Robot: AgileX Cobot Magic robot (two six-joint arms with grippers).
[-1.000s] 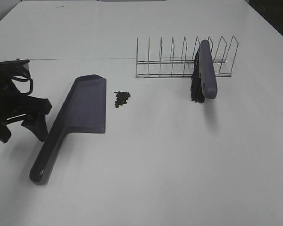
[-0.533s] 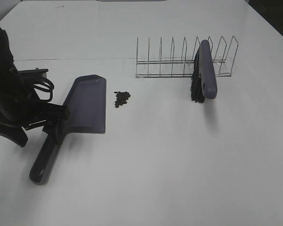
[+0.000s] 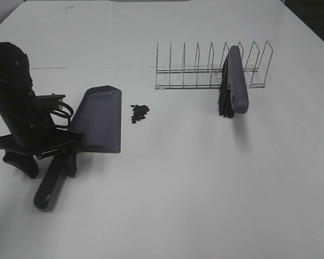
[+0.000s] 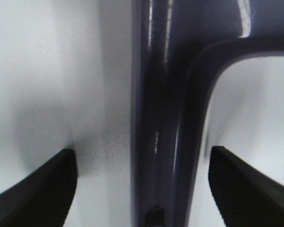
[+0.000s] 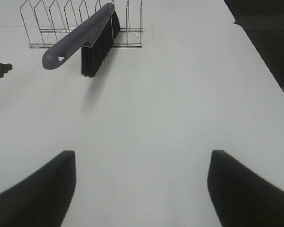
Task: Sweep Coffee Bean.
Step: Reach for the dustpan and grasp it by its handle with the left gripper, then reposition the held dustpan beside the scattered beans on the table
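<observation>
Black-fingered, straddled dustpan (image 3: 100,116) handle with left claw (image 3: 49,168) apart; held right claw (image 5: 142,179) apart above desk (image 5: 180,109); coffee bean (image 3: 140,112) at dustpan's three o'clock.

Surface (image 3: 205,189): white, matt, smooth; faintly grainy up close. Dustpan (image 3: 100,116): purple-grey moulded plastic, smooth, satin, with thin glossy streaks along its handle. Coffee bean (image 3: 140,112) cluster beside the dustpan: dark, dull. Rack (image 3: 197,70): thin bright metal wire. Brush (image 3: 236,75): like satin plastic back, black matt bristles (image 3: 224,105). Left hand (image 3: 48,167): black, matt.
</observation>
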